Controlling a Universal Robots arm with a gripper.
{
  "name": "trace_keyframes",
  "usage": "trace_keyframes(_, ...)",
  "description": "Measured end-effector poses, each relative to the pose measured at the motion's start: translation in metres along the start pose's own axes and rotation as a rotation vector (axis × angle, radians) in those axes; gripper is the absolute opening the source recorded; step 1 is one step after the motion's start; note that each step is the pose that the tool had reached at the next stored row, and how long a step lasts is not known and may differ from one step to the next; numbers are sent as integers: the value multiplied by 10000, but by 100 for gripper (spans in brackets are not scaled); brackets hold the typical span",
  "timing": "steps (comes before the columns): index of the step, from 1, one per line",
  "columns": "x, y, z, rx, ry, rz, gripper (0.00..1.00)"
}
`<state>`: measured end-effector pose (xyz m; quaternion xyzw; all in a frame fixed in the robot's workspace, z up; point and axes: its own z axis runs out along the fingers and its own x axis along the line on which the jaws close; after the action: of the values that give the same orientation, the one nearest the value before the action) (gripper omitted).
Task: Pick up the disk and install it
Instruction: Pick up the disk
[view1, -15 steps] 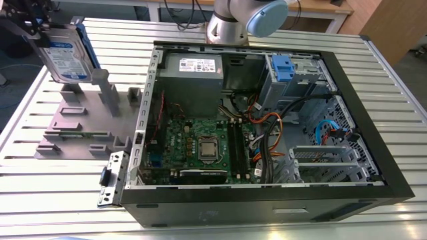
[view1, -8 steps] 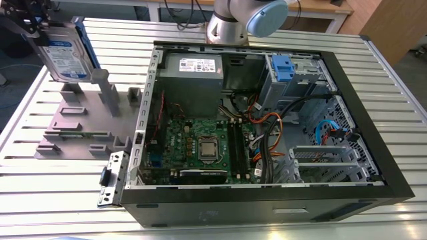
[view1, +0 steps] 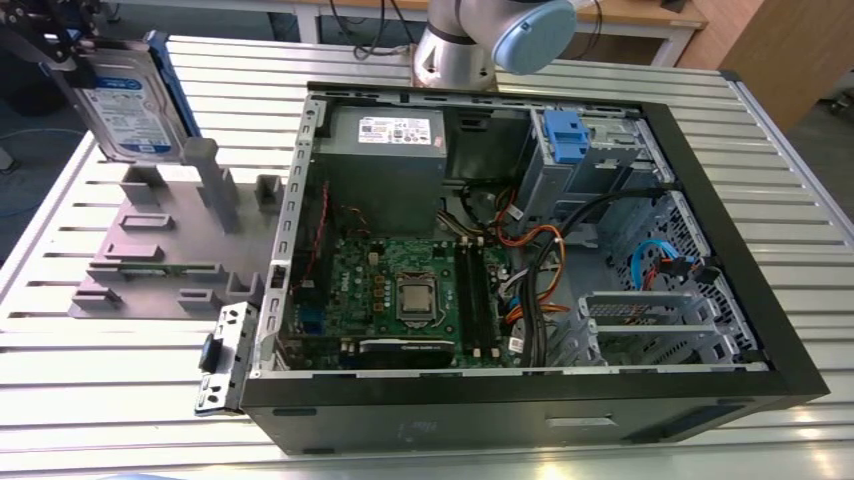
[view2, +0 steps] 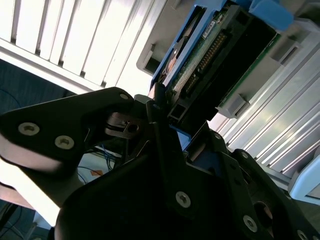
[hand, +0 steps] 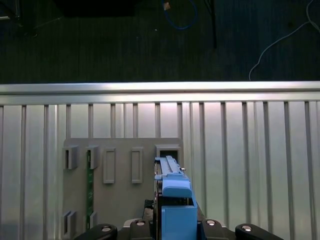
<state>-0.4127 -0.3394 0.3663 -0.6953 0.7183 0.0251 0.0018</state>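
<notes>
Disk (view1: 131, 105), flat silver rectangle, blue-railed, in tool (hand: 176, 227)

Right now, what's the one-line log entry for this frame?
tool: shut on silver rectangular disk in blue rails | disk: held above grey plastic slotted holder | install: not yet done

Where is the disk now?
In the exterior view's upper left, the disk stands upright above the grey holder, left of the open computer case.
</notes>
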Motion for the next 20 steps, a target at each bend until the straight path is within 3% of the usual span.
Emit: trace_keyframes(20,-5,4,-125,0,0,0,37)
